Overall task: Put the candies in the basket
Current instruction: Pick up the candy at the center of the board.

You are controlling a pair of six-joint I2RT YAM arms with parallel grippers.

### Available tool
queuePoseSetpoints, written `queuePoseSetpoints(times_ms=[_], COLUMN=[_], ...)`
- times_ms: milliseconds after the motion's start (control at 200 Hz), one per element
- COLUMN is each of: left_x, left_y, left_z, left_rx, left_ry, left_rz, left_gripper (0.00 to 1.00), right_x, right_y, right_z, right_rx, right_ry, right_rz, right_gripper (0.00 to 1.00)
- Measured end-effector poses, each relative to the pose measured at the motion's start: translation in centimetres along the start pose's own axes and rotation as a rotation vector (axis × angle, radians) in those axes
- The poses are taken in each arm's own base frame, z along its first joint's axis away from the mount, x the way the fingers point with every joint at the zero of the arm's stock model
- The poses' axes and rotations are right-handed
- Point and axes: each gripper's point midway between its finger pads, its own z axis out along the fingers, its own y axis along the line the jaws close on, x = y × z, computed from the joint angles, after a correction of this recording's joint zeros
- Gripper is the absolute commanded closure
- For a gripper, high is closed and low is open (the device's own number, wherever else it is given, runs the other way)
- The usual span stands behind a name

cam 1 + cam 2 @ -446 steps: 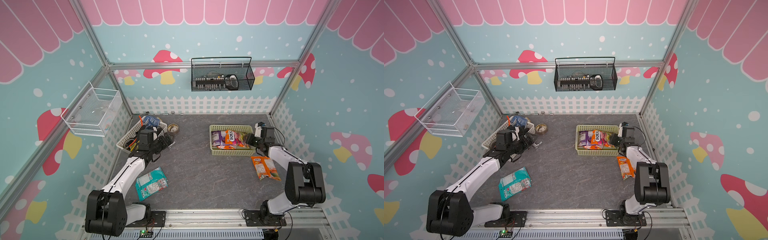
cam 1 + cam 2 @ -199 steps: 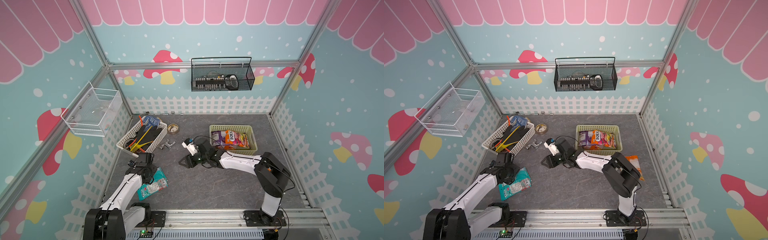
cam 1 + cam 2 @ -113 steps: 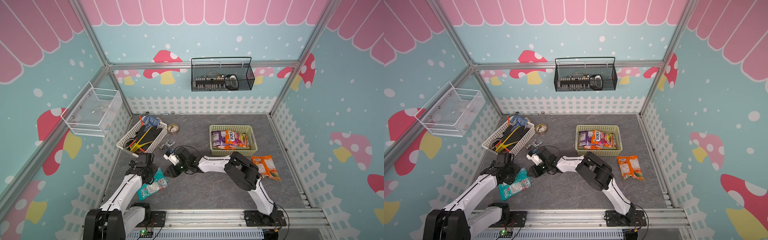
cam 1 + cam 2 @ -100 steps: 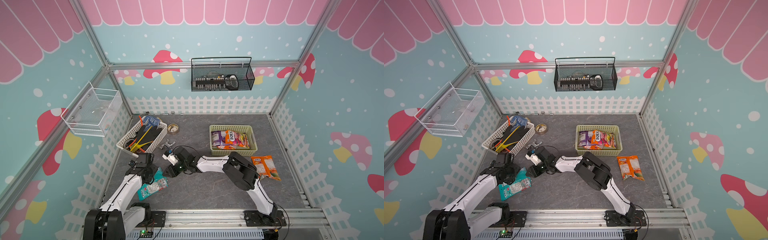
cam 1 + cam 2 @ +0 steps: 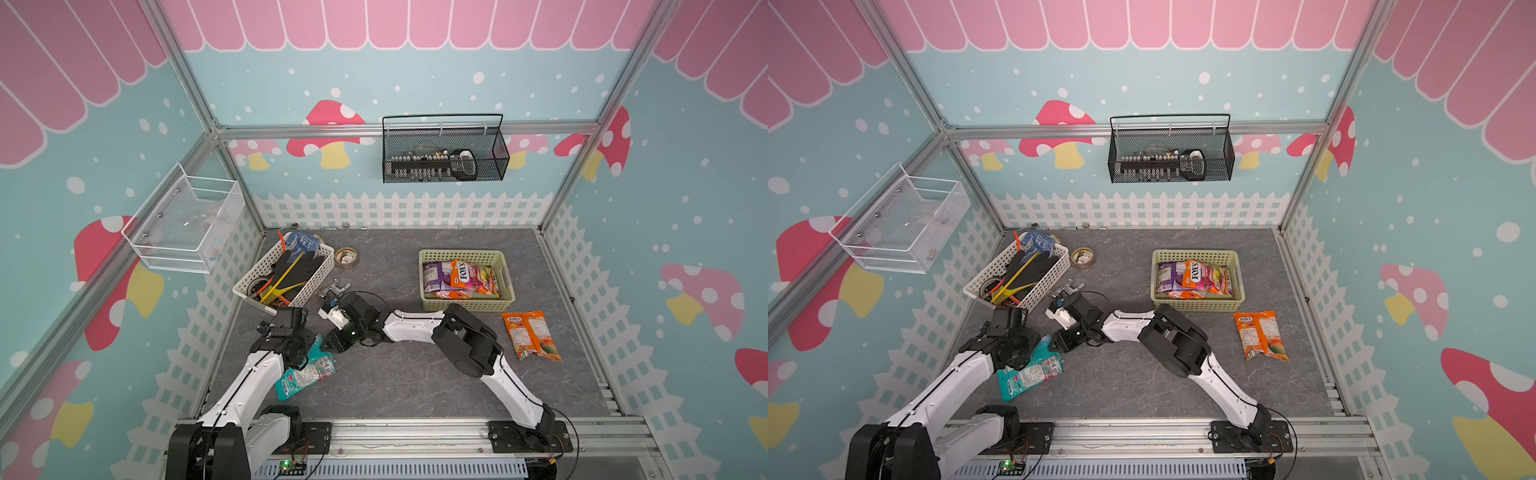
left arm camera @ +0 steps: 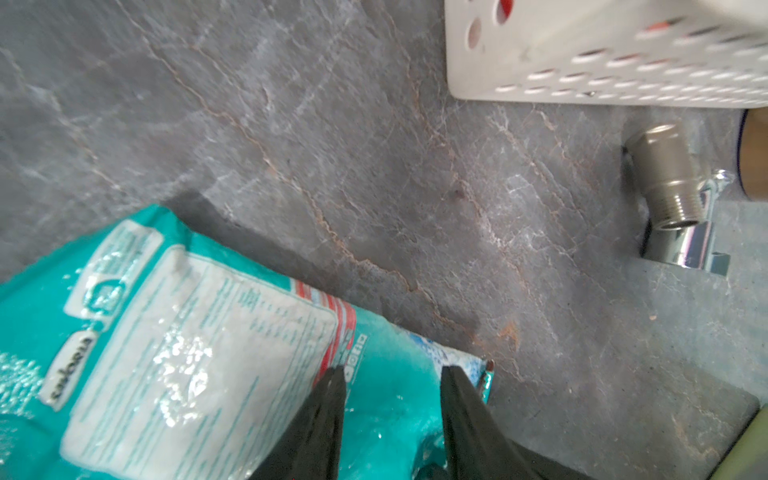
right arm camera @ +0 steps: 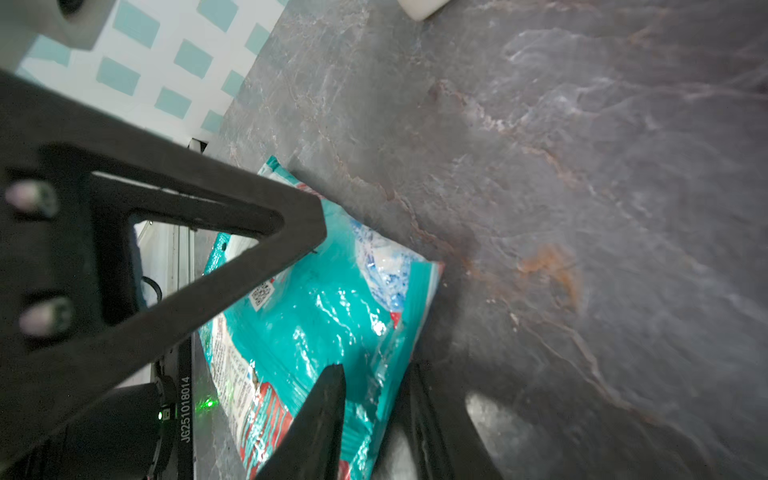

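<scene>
Glossy teal with a white printed panel and a red band on the candy bag [image 5: 307, 374] near the left edge of the table [image 5: 415, 374], dark grey with rusty veins there. Pale yellow-green lattice on the basket [image 5: 494, 304], purple and orange on the bags [image 5: 461, 274] inside; orange also on the single bag [image 5: 532, 336] by the right edge.

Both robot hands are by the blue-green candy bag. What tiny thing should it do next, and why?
Probably close the right gripper on the teal bag. In the right wrist view the bag's edge sits between its parted fingers, and the bag lies on the table, not in the basket. The left gripper stands open over the same bag.
</scene>
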Motion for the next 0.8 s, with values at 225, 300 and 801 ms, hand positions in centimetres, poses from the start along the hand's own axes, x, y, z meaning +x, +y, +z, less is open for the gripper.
queuePoseSetpoints(times_ms=[225, 300, 801], left_x=[0.1, 0.0, -3.4], left_y=[-0.1, -0.2, -8.3], left_z=[-0.1, -0.3, -5.9], left_rx=[0.006, 0.014, 0.294], left_ry=[0.004, 0.004, -0.098], left_rz=[-0.004, -0.012, 0.199], left_gripper=[0.57, 0.56, 0.21], right_x=[0.3, 0.3, -2.0], right_y=[0.0, 0.0, 0.9], right_z=[0.1, 0.1, -9.7], right_rx=[-0.006, -0.011, 0.196], right_ry=[0.01, 0.005, -0.08], right_rz=[-0.009, -0.01, -0.121], right_gripper=[1.0, 1.0, 1.0])
